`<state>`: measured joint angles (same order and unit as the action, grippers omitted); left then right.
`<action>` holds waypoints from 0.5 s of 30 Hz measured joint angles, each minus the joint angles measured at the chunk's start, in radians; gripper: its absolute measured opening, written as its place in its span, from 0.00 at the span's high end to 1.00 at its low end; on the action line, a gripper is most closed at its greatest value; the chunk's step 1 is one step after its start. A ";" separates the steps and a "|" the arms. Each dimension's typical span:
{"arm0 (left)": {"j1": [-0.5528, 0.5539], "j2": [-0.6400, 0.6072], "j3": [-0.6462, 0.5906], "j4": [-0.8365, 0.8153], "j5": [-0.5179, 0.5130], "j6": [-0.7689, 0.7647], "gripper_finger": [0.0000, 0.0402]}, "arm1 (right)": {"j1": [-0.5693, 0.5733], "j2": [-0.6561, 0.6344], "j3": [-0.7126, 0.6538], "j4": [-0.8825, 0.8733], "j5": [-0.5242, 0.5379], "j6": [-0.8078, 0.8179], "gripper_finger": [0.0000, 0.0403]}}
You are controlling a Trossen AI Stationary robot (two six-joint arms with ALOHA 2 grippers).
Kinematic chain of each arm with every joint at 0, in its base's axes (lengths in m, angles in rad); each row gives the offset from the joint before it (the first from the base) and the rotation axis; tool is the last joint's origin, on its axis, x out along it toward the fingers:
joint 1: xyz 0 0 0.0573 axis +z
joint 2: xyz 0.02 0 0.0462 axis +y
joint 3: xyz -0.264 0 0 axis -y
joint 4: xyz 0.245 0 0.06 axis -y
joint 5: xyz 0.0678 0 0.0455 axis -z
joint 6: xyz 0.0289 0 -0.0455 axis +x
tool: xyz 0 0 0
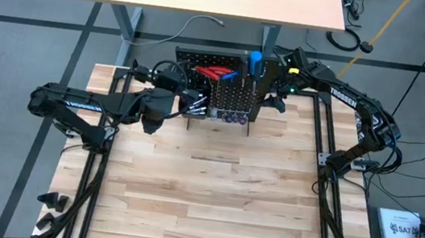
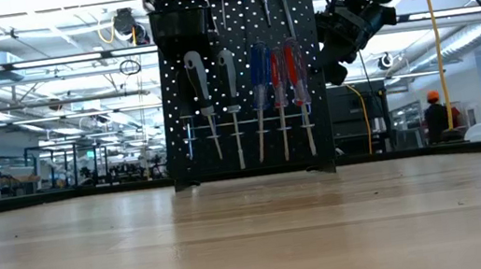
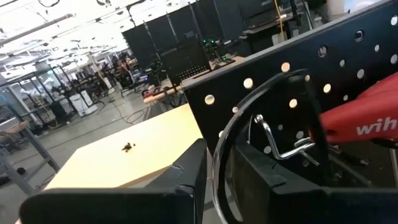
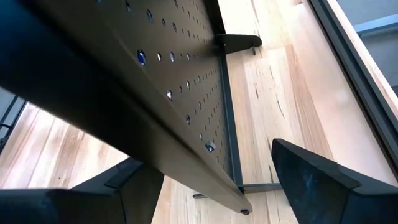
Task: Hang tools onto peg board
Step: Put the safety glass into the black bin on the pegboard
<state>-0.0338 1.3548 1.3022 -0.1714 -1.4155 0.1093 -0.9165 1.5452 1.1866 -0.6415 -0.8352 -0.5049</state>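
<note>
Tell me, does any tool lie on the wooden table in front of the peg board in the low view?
No, the table is bare there; the screwdrivers hang on the peg board.

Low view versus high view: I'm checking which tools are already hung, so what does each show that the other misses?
Only the low view shows the shafts of the screwdrivers hanging in a row on the peg board's front face. Only the high view shows the left tool beside the board. Both show the peg board, the red-handled pliers at its top and the right arm at its edge.
</note>
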 joint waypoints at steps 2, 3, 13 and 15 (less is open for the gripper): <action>0.000 0.000 0.000 0.000 0.000 0.000 0.81 | 0.000 0.000 0.000 -0.004 0.000 0.000 0.30; 0.000 0.000 0.000 0.000 0.000 0.000 0.81 | 0.000 0.000 0.000 -0.007 0.000 0.000 0.30; 0.001 0.005 0.000 -0.003 0.020 0.000 0.80 | 0.000 0.000 0.000 -0.018 0.000 -0.001 0.30; 0.001 0.016 0.000 -0.001 0.031 0.000 0.80 | 0.000 0.000 0.000 -0.019 0.000 -0.001 0.30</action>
<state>-0.0330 1.3711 1.3022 -0.1727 -1.3840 0.1095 -0.9165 1.5452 1.1866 -0.6605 -0.8349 -0.5063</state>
